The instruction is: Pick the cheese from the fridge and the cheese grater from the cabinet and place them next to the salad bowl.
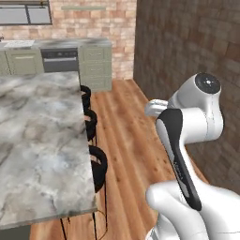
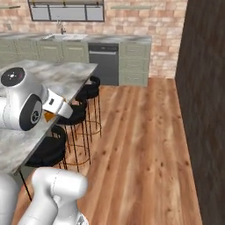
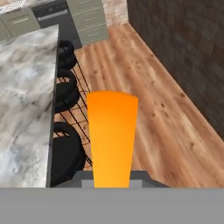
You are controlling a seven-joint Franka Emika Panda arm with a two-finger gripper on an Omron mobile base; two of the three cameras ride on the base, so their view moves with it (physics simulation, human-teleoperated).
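Observation:
The cheese (image 3: pixel 112 135), an orange wedge, stands between my gripper's (image 3: pixel 113 178) dark fingertips, and the gripper is shut on it. In the right base view a bit of the orange cheese (image 2: pixel 48 117) peeks out under the white hand, which hangs over the right edge of the marble island. The gripper points out over the stools and the wooden floor. The fridge, the cheese grater, the cabinet and the salad bowl are out of view.
A marble-topped island (image 1: pixel 37 140) lies to my left, with black bar stools (image 1: pixel 98 164) along its near edge. A dark brick wall (image 1: pixel 197 42) bounds the right side. Open wooden floor (image 2: pixel 140 145) runs to the back counter with a dishwasher (image 2: pixel 103 61).

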